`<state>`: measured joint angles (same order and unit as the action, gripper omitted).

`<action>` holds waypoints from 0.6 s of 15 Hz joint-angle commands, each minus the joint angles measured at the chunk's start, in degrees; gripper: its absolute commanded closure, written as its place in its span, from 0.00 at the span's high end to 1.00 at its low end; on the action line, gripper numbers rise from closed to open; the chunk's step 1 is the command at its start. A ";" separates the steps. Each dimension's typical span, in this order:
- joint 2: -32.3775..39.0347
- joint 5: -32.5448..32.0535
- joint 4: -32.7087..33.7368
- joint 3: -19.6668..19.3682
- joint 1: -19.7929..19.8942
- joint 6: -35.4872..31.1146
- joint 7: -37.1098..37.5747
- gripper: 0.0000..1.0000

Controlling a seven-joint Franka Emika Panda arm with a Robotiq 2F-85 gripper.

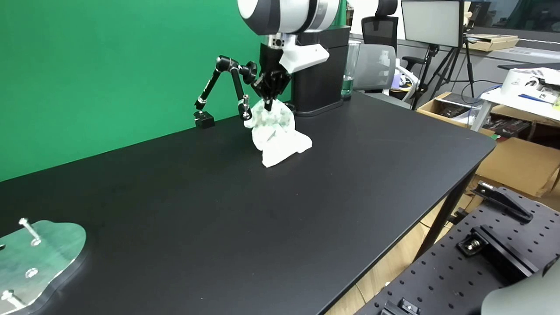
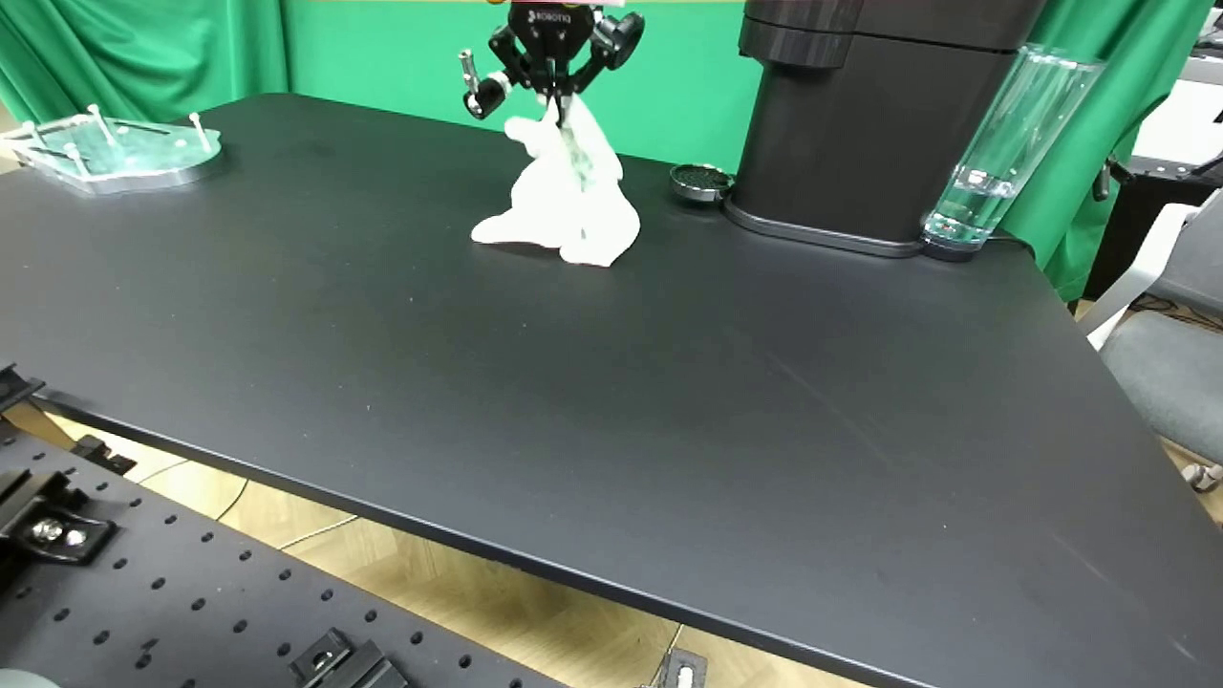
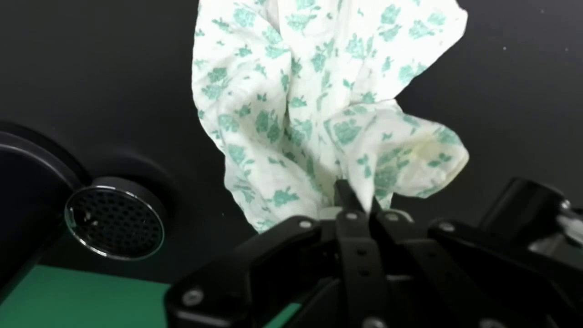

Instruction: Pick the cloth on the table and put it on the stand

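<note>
The white cloth with green flower print shows in both exterior views (image 1: pixel 278 140) (image 2: pixel 578 215) and the wrist view (image 3: pixel 255 118). It hangs bunched from my gripper, and its lower folds rest on the black table. My gripper (image 1: pixel 268 105) (image 2: pixel 558 110) (image 3: pixel 360 197) points down and is shut on the cloth's top; a peak of fabric shows between the fingers in the wrist view. A black jointed arm (image 1: pixel 224 64) is beside my gripper at the table's back. I cannot tell whether it is the stand.
A black machine (image 1: pixel 321 70) (image 2: pixel 874 124) with a clear water tank (image 2: pixel 1003 153) stands near the cloth. Its round drip tray (image 2: pixel 701 182) (image 3: pixel 116 223) sits low beside it. A clear plate with upright pegs (image 1: pixel 57 243) (image 2: pixel 143 143) lies at the table's far end. A green wall stands behind.
</note>
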<state>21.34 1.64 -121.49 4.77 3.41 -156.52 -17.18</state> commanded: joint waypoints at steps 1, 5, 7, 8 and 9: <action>-4.20 -2.04 0.25 -0.06 -2.50 3.26 2.87 0.01; -7.10 -2.71 0.88 0.96 -5.21 5.44 2.38 0.01; -8.43 -3.65 1.60 1.16 -6.64 6.99 2.98 0.01; -9.06 -4.10 2.14 1.32 -7.31 8.03 3.27 0.01; -9.45 -4.57 2.69 1.43 -7.96 8.79 3.61 0.01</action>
<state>14.02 -0.46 -120.38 6.13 -3.05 -151.27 -16.57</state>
